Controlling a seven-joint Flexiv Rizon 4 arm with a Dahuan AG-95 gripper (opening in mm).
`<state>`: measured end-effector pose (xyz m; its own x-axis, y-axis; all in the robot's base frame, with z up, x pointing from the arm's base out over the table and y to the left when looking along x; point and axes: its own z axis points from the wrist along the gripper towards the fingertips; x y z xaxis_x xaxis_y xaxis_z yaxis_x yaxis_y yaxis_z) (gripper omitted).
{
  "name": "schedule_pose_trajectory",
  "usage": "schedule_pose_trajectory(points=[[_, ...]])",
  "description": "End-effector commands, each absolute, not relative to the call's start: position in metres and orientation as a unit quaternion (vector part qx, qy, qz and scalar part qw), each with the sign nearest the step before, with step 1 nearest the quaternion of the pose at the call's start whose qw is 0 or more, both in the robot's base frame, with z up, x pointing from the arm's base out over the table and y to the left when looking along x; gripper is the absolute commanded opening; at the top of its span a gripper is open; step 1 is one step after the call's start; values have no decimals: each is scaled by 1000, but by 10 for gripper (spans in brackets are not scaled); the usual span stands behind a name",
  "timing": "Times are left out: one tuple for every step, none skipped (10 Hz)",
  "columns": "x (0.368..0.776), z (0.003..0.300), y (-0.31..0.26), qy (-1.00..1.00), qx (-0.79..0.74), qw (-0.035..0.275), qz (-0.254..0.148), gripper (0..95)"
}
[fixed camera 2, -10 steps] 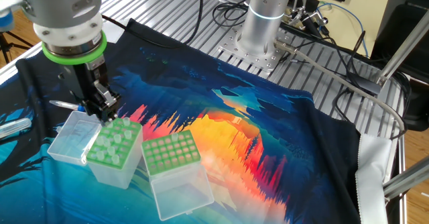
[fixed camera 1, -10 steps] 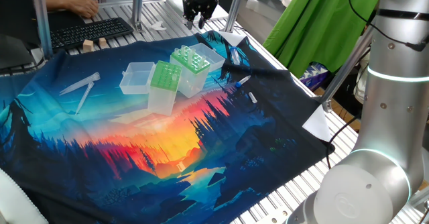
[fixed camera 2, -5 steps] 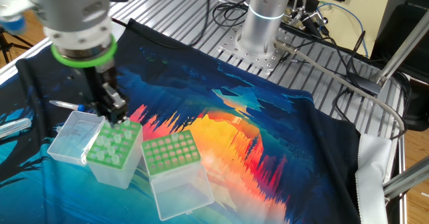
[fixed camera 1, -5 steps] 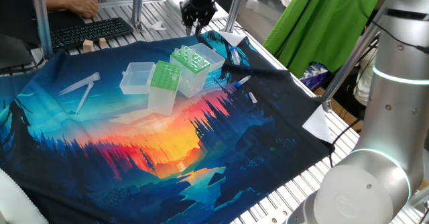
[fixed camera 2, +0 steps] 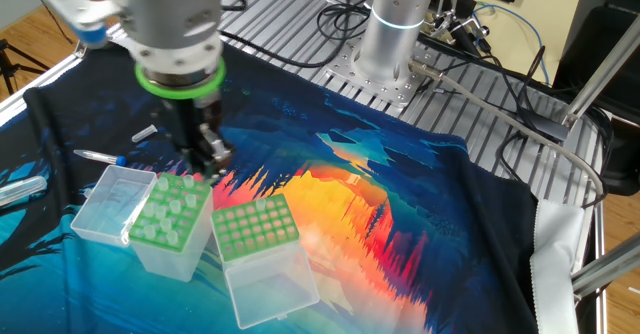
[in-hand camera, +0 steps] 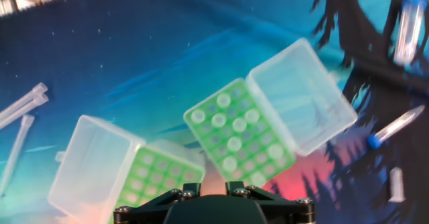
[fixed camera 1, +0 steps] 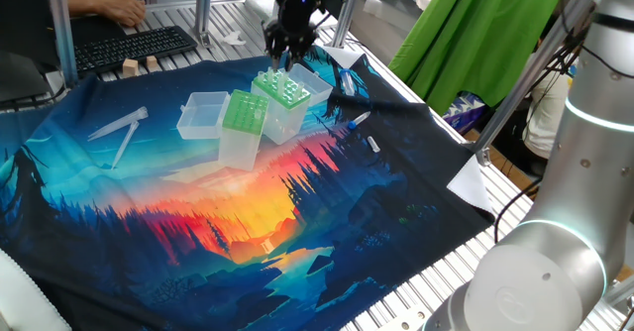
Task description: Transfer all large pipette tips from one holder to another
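Observation:
Two translucent boxes stand side by side on the printed cloth, lids open. The holder with the plain light-green top (fixed camera 1: 283, 89) (fixed camera 2: 171, 212) (in-hand camera: 238, 135) has several large pipette tips (in-hand camera: 233, 125) standing in its holes, seen as white round tops. The other holder, with the darker dotted top (fixed camera 1: 241, 113) (fixed camera 2: 254, 225) (in-hand camera: 155, 178), is next to it. My gripper (fixed camera 1: 280, 55) (fixed camera 2: 211, 164) (in-hand camera: 218, 186) hangs just above the light-green holder's far edge, open, nothing between its fingers. A few clear tips (in-hand camera: 20, 107) (fixed camera 1: 119, 128) lie loose on the cloth.
Small capped tubes (in-hand camera: 395, 127) (fixed camera 1: 357, 121) lie on the cloth beyond the boxes. A keyboard (fixed camera 1: 137, 46), a person's hand (fixed camera 1: 120, 10) and wooden blocks (fixed camera 1: 139, 65) are at the table's back. The arm's base (fixed camera 2: 394, 36) stands past the cloth.
The gripper has come from beyond the boxes to a spot over the light-green holder and has dropped lower. The boxes have not moved.

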<state>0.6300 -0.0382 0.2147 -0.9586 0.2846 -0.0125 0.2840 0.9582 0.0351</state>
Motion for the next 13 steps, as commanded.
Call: schedule_pose_trajectory(points=[[618,207,-29,987,156,9,19,190],[613,203,-25,987,161,9,20,190],[609,200,-21,985,169,9,20,190],[606,197,-17,984,176,9,21,190],[604,194,-14,983,184,8,23,190],[604,192,-10,981,191,8,25,190],[603,190,-3,980,198,8,25,190],[602,188,1,979,203,8,24,190],[600,185,5,978,206,8,24,190],[597,182,7,978,205,8,24,190],[594,177,8,978,207,10,25,190],[593,176,9,978,207,10,25,190],[591,171,10,977,212,10,26,190]])
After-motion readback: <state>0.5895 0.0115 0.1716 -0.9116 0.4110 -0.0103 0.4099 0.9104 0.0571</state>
